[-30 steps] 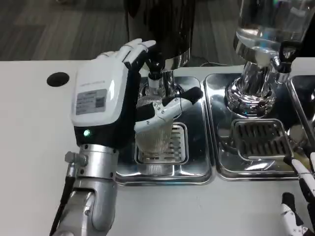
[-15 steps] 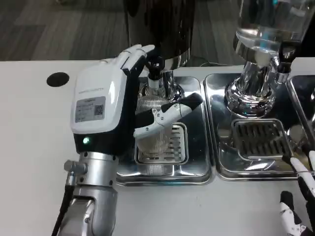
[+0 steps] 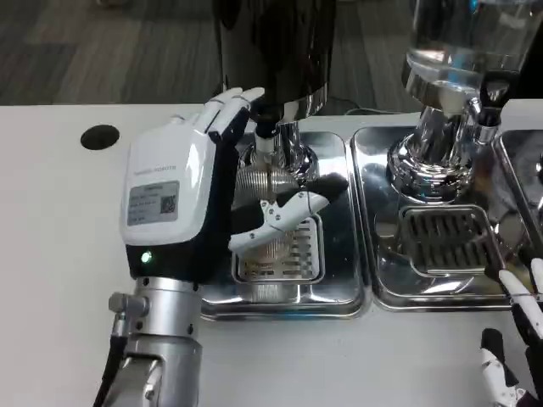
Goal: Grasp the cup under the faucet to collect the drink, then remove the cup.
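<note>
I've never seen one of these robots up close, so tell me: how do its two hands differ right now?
The left hand is raised over the left drip tray, working the faucet's handle above the ribbed clear cup; the right hand holds nothing and sits low at the table's near right edge. The left hand shows its whole white back, while the right hand shows just some fingers at the picture's edge. Both have white and black fingers.
</note>
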You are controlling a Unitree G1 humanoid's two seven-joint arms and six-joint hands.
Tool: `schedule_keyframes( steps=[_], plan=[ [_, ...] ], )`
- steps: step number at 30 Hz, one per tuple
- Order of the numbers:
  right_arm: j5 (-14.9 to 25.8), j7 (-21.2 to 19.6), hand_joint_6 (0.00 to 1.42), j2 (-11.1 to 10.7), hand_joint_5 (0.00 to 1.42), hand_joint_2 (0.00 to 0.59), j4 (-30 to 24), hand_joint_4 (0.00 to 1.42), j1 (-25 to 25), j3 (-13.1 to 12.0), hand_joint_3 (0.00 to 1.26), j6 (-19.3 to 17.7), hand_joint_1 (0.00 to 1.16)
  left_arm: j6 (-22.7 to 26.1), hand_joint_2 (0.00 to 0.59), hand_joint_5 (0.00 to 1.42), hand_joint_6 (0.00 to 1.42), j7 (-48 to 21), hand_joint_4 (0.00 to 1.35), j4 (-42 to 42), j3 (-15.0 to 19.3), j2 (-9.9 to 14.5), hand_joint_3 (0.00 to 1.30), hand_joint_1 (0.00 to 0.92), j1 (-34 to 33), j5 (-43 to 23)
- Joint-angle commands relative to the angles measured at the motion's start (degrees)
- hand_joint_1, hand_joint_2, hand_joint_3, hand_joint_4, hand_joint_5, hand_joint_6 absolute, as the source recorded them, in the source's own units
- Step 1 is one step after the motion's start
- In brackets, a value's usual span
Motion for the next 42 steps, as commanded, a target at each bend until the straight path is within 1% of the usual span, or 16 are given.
schedule_keyframes(
  steps=[1, 27, 42],
  plan=[
    [-0.2, 0.17, 0.03, 0.22, 0.0, 0.493, -0.4, 0.0, 0.18, 0.23, 0.16, -0.15, 0.07, 0.13, 0.059, 0.48, 0.41, -0.86, 0.29, 0.99, -0.51, 0.15, 0.49, 0.0, 2.31, -0.07],
    [-0.28, -0.04, 0.03, 0.09, 0.0, 0.501, 0.07, 0.0, 0.06, 1.03, 0.16, -0.21, 0.09, -0.63, 0.059, 0.48, 0.43, 0.64, 0.29, 1.55, -0.86, -0.41, 0.49, 0.0, 4.95, 0.38],
    [-0.01, 0.03, 0.03, 0.05, 0.0, 0.501, -0.22, 0.0, 0.09, 0.75, 0.16, -0.07, 0.09, -1.02, 0.064, 0.48, 0.43, 1.02, 0.29, 2.11, -0.54, -0.36, 0.49, 0.0, 4.85, 0.1]
  ],
)
